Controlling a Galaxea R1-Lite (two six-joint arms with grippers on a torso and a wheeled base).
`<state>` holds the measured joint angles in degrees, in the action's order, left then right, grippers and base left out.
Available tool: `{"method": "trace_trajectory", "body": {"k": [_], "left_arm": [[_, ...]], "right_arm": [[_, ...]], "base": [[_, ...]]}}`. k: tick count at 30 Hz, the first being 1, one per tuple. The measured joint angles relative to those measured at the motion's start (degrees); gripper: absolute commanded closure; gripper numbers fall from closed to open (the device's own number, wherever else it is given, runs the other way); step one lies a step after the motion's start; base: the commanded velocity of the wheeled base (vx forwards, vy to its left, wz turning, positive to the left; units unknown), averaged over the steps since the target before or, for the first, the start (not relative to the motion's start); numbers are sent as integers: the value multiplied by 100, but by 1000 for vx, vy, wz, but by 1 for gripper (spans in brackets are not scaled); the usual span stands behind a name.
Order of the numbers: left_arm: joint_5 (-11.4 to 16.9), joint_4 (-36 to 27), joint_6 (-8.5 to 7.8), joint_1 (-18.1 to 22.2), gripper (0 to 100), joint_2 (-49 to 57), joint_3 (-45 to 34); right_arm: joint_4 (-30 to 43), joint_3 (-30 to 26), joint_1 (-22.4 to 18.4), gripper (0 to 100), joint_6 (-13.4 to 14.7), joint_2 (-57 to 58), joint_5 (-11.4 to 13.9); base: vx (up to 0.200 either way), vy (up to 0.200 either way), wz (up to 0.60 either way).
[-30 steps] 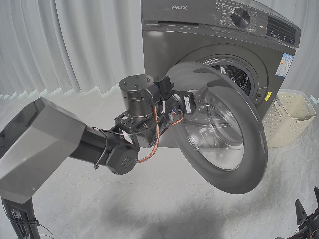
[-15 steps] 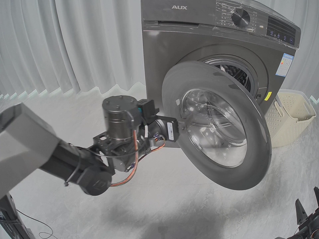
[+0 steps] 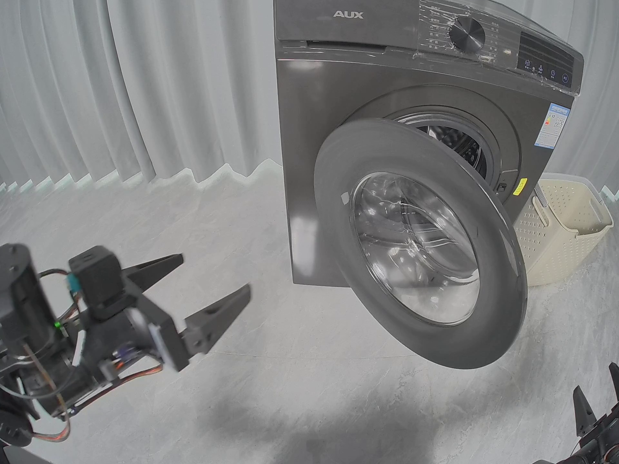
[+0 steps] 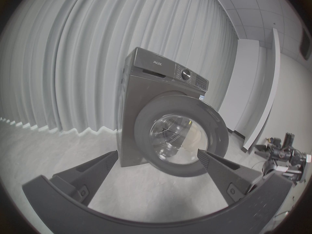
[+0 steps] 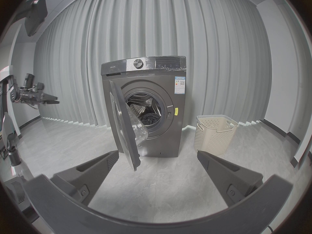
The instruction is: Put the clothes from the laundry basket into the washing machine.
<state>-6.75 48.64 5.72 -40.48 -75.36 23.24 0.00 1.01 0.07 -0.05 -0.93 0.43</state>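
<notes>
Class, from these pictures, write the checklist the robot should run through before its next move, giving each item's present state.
1. Washing machine door open: ok, swung partly out.
2. Left gripper clear of door, fingers open: ok.
3. Right gripper fingers open, empty: ok.
4. Laundry basket upright: ok.
5. Clothes left in basket: cannot tell.
6. Dark clothes lying in drum: ok.

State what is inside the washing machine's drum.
A dark heap of clothes lies low in the drum. The open door covers part of the drum, so anything behind it is hidden.
</notes>
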Motion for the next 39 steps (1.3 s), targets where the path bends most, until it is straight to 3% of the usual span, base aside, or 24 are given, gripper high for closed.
{"method": "trace_trajectory", "body": {"k": [5,11,17,22,25,30,34,39], "left_arm": [[20,-562,-197,322,0,1418,-847],[143,-1727,-318,1034,0,3231,-1525],[288,-3092,-356,1886,0,4866,-1886],[411,-4303,-252,2651,0,6065,-2118],[464,-4440,-211,3178,0,6487,-2186],[561,-4479,-277,3922,0,7038,-2216],[512,-4602,-250,4067,0,7272,-2222],[508,-4714,-307,4079,0,7400,-2222]], "right_arm": [[0,0,-5,0,5,0,-10],[2,0,0,0,5,0,-18],[2,0,-5,0,5,0,-18],[2,0,-5,0,-11,0,-2],[5,0,-5,0,-6,0,9],[-11,0,-7,0,-20,0,63],[-156,130,-5,0,-24,0,268],[2,987,17,0,38,-76,603]], "base": [[0,0,0],[0,0,0],[0,0,0],[0,0,0],[0,0,0],[0,0,0],[0,0,0],[0,0,0]]}}
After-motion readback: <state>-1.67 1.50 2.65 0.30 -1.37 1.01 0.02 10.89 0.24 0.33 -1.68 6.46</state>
